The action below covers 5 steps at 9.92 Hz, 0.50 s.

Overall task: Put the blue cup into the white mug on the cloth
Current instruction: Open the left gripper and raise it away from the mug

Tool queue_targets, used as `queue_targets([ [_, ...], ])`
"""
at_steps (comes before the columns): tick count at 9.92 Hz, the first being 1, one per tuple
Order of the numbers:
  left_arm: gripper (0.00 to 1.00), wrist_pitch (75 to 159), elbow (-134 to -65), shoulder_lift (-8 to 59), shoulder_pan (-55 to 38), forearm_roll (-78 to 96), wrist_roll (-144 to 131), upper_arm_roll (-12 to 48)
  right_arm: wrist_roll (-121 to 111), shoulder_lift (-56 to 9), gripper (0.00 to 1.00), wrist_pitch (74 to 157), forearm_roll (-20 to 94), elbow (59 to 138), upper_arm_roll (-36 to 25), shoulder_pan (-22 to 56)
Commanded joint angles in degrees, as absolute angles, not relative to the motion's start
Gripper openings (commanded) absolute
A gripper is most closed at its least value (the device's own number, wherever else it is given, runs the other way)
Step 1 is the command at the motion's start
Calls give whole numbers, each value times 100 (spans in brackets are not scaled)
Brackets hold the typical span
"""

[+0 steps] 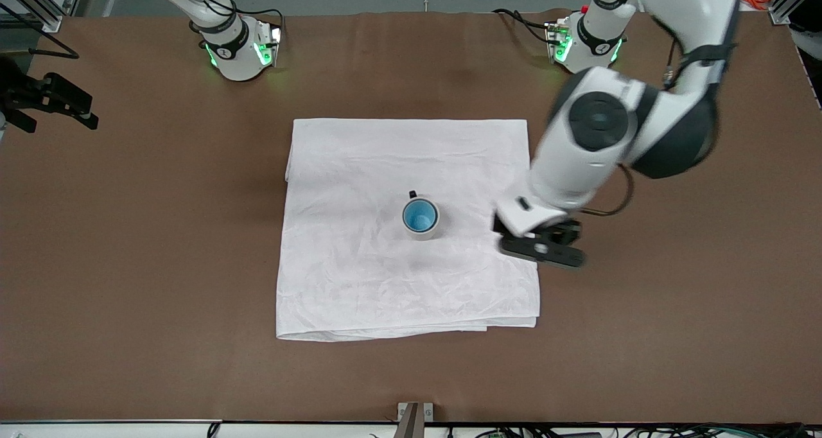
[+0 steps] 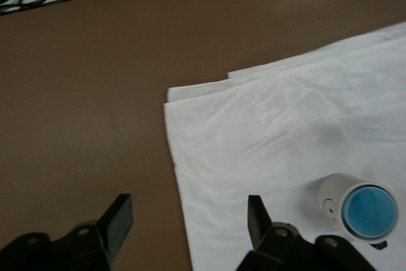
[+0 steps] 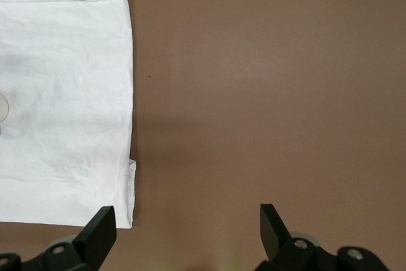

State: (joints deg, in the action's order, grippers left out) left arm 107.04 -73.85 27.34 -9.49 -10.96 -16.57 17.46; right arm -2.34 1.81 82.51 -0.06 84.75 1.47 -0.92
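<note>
The blue cup (image 1: 420, 216) sits upright inside the white mug (image 1: 425, 234), which stands on the cloth (image 1: 359, 271) near its middle. The mug's dark handle points toward the robots' bases. My left gripper (image 1: 542, 248) is open and empty, over the cloth's edge toward the left arm's end, apart from the mug. In the left wrist view the open left gripper (image 2: 189, 220) hangs over the cloth (image 2: 266, 131) edge, with the mug (image 2: 331, 196) and blue cup (image 2: 369, 211) off to one side. My right gripper (image 3: 187, 230) is open and empty over bare table beside the cloth (image 3: 63, 93).
The brown table (image 1: 128, 264) lies bare around the cloth. My right gripper hangs over the right arm's end of the table. Both arm bases (image 1: 234, 49) stand along the table's edge farthest from the front camera.
</note>
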Motion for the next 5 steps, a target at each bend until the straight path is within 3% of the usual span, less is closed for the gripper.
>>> queue_targets([
  [1, 100, 10303, -7541, 2462, -398, -915, -1670, 1811, -272, 325, 100, 8314, -62, 8596, 97, -96],
  [4, 100, 9732, -7524, 2067, 192, -713, -1338, 1584, -281, 316, 100, 8314, -44, 8596, 97, -105],
  [5, 100, 9390, -7515, 1918, 150, -634, -1066, 1130, -281, 316, 100, 8314, -44, 8587, 97, -105],
])
